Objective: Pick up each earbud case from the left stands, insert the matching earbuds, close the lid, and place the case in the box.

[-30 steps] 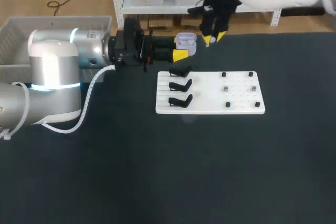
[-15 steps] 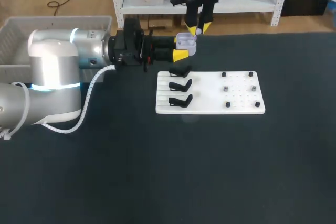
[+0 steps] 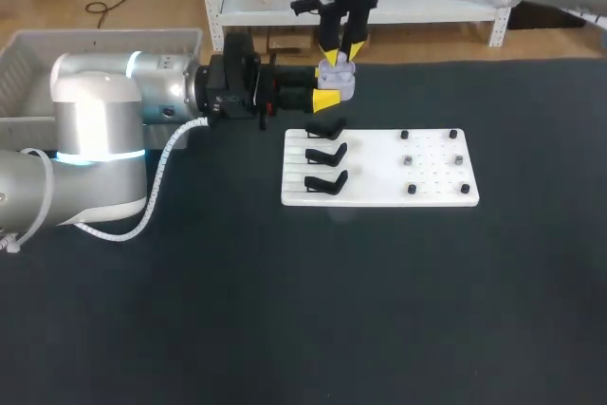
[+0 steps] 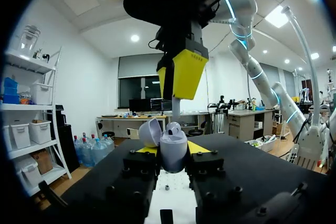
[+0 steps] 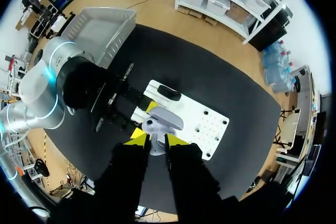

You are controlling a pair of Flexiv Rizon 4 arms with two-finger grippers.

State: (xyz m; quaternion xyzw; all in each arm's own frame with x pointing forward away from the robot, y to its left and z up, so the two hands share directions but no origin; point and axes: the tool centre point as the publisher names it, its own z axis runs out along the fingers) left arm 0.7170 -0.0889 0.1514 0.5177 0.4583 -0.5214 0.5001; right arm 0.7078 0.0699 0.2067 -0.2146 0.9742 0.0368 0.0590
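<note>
Swinging in from the right over the last second, my right gripper (image 3: 340, 47) is now hanging straight above the earbud case (image 3: 339, 78), fingers pointing down. The fingers are standing narrow, and I am judging that they are pinching an earbud (image 4: 175, 127) by its stem; its head is sitting at the case's open mouth. My left gripper (image 4: 172, 150) is reaching level toward the right and clamping the case from both sides, mouth facing up, with the lid (image 4: 148, 132) tipped open to the far side. The coming move is therefore looking like a plain vertical push, with the lid clear of the path. All this is happening in the air near the far edge of the dark table (image 3: 285, 310), just beyond the white stand board (image 3: 379, 168). The grey box (image 3: 57, 54) is waiting at the far left, well apart.
</note>
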